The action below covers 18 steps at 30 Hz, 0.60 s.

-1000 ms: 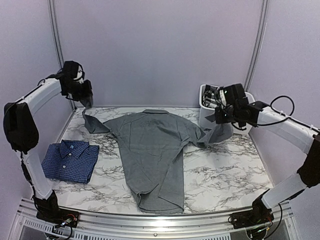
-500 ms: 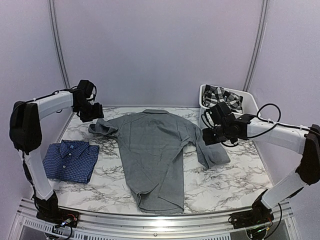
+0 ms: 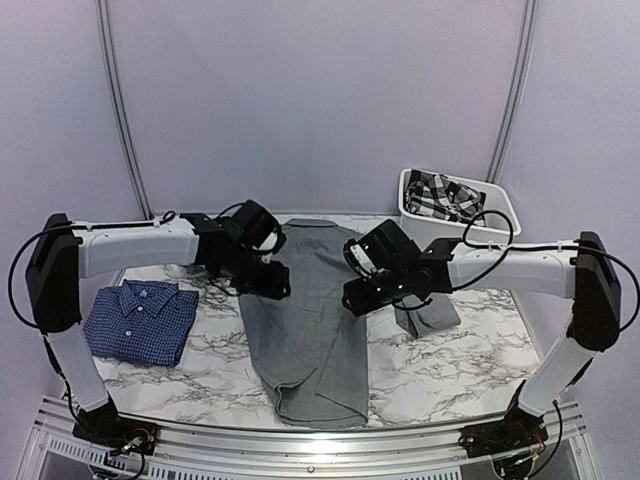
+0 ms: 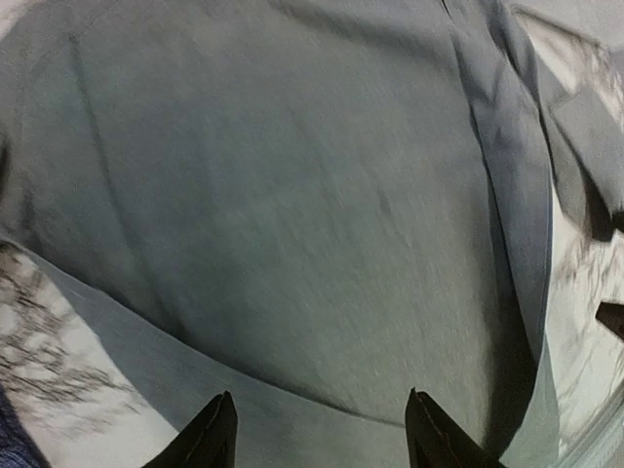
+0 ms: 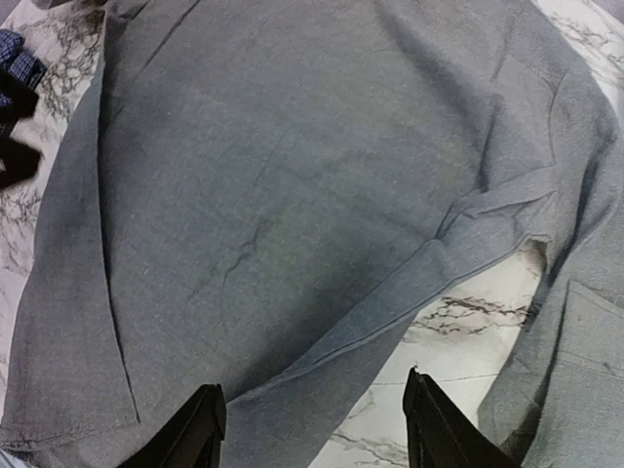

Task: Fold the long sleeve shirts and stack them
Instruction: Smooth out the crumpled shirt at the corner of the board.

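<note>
As seen from above, with twelve o'clock at the far wall and six at the arm bases, the left gripper (image 3: 270, 280) hangs low over the nine o'clock edge of the grey shirt (image 3: 310, 335). Its own wrist view shows the jaws apart with nothing between them, only grey cloth below. The right gripper (image 3: 358, 298) sits opposite, over the shirt's three o'clock edge. Its wrist view likewise shows released jaws, empty, above the cloth.

The grey shirt lies flat on the marble table (image 3: 450, 370). Its long axis runs from the collar at twelve to the hem at six, and both grippers are over its upper half, on either side of that axis. One sleeve (image 3: 432, 312) lies out on the marble at about four o'clock from the right gripper, just beside it. The right arm is plainly the nearer to it. The opposite sleeve cannot be made out clearly beneath the left arm.

The blue checked shirt (image 3: 140, 320) rests folded at about eight o'clock from the left gripper, well apart from the grey one. A white bin (image 3: 503, 208) at the one o'clock corner holds a plaid garment (image 3: 440, 195).

Judgement: the grey shirt is not yet folded. The next grasp likely lies outward and downward from each gripper, at the side edges or the loose sleeve.
</note>
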Available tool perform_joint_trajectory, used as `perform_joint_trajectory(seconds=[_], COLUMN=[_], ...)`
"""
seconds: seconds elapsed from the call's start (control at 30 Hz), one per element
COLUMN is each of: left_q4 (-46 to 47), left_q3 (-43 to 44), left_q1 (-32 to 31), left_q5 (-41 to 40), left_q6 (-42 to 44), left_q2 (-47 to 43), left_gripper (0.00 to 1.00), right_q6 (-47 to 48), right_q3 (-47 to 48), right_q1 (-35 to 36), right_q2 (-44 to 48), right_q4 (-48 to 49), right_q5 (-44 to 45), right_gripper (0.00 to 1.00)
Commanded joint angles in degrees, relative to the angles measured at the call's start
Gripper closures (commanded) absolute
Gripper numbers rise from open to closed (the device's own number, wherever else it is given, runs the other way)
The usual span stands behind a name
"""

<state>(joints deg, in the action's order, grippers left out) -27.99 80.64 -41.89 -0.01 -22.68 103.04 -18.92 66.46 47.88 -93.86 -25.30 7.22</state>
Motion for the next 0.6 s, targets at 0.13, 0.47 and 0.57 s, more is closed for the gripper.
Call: perform_joint_trajectory(seconds=[0.13, 0.47, 0.57], left_q4=[-0.99, -1.66, -2.81], left_q3=[-10.11, -12.95, -12.48], left_q1=[-12.63, -21.06, -22.77], left_q5=[1.62, -0.43, 0.58], left_q6=[-2.81, -5.43, -4.72], left_q2=[-2.55, -3.61, -3.61], left_gripper=[0.35, 0.27, 0.27], right_q6=[-3.15, -5.11, -5.6], right_q3=[1.15, 1.49, 0.4], right_q1=[3.67, 5.1, 5.11], right_q2=[-3.12, -6.35, -5.8], right_q4=[-0.17, -2.66, -2.83], right_q5=[0.92, 5.93, 6.5], right_gripper=[0.35, 0.33, 0.46])
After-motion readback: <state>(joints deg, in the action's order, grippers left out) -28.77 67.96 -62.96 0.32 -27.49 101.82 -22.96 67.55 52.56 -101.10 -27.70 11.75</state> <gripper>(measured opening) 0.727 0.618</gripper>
